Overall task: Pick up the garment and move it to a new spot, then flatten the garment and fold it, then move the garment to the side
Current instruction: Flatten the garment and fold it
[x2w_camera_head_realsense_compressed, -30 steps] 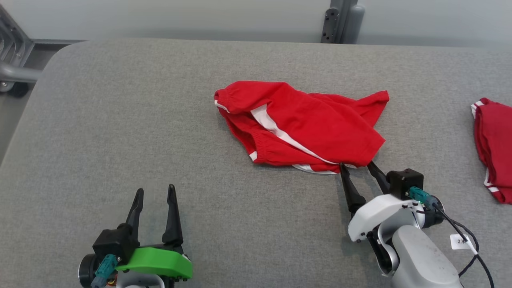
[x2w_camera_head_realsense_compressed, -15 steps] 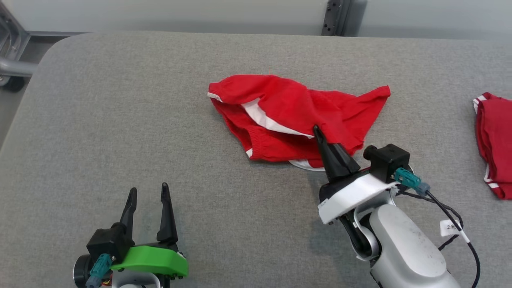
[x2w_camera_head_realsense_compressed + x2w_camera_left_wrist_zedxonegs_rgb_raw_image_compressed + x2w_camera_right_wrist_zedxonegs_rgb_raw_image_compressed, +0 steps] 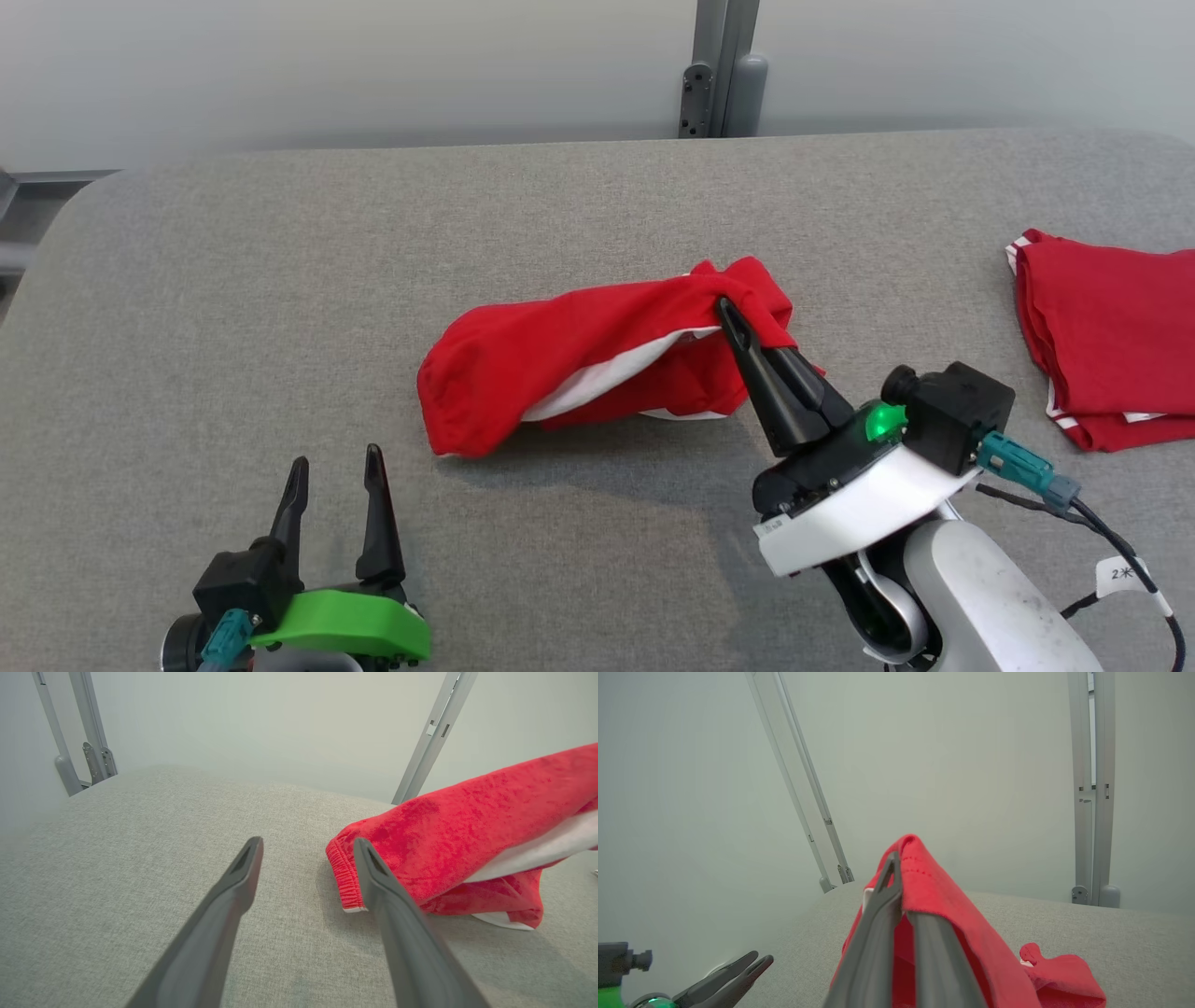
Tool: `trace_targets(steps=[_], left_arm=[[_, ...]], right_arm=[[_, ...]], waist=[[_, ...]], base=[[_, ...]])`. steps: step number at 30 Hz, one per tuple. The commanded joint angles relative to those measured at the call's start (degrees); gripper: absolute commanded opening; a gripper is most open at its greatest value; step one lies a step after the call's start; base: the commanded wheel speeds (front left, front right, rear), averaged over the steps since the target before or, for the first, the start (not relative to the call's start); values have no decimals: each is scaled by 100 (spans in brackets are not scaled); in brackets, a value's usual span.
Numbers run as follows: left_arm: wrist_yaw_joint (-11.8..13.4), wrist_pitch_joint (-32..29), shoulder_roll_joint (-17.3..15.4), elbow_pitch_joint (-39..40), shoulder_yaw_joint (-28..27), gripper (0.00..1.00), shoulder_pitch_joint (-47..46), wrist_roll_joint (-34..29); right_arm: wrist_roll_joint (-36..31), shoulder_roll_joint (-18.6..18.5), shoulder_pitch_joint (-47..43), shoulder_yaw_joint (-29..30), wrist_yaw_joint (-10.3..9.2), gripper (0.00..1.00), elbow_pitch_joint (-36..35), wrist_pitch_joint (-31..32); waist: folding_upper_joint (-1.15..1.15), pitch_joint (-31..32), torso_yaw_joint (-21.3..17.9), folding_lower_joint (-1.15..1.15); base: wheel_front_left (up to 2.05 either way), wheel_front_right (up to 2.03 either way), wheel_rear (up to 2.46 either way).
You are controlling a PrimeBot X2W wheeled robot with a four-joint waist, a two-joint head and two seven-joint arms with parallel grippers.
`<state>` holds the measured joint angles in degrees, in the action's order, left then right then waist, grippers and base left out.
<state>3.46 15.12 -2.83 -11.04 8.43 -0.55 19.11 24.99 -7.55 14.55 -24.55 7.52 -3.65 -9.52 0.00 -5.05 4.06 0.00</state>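
A red garment (image 3: 579, 359) with white trim hangs lifted above the grey table (image 3: 280, 280), its right end raised and its left end sagging low. My right gripper (image 3: 726, 313) is shut on the garment's right end; in the right wrist view the red garment (image 3: 934, 896) drapes over the closed right gripper (image 3: 899, 868). My left gripper (image 3: 334, 467) stands open near the table's front left, with nothing between its fingers. In the left wrist view the garment's elastic hem (image 3: 345, 882) shows beyond the open left gripper (image 3: 308, 845), partly behind its right finger.
A second red garment (image 3: 1106, 327) lies folded on the table at the far right. A grey metal post (image 3: 719, 70) stands behind the table's back edge. A cable with a white tag (image 3: 1116, 574) trails from the right wrist.
My right gripper closed on the garment's near edge and lifted it up and toward the left, so the cloth now hangs bunched. The head camera has also shifted. The left gripper stayed open.
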Motion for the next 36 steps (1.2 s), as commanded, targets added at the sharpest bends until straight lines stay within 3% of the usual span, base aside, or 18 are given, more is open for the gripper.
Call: trace_targets(steps=[1,7,14,22,23,24,25,26,36], left_arm=[[-26,2,-13,32,-13,100,55,13],[-15,2,-13,51,89,100,-111,85],[33,2,-13,72,221,100,-286,146],[72,2,-12,88,277,100,-375,189],[66,2,-12,90,264,100,-378,187],[65,2,-12,87,259,100,-380,182],[57,2,-12,81,255,100,-380,171],[57,2,-12,78,243,100,-379,157],[-8,2,-13,1,163,100,-261,19]], right_arm=[[18,-40,-125,71,-6,0,-61,126],[40,-40,-112,548,-5,0,289,611],[-84,-193,539,1217,-4,0,1872,525],[180,-439,1210,1318,-4,0,3428,156],[207,-466,1271,1285,-4,6,3571,105],[225,-481,1311,1254,-4,32,3684,40],[260,-486,1345,1198,-4,80,3771,-23],[319,-467,1367,1160,-4,100,3848,-95],[617,-577,1017,1055,-4,100,3906,-501]], waist=[[0,23,-34,0],[0,-213,175,0],[0,-526,573,0],[0,-738,795,0],[0,-754,782,0],[0,-760,764,0],[0,-761,742,0],[0,-756,703,0],[0,-565,172,0]], base=[[0,0,0],[0,0,0],[0,0,0],[0,0,0],[0,0,0],[0,0,0],[0,0,0],[0,0,0],[0,0,0]])
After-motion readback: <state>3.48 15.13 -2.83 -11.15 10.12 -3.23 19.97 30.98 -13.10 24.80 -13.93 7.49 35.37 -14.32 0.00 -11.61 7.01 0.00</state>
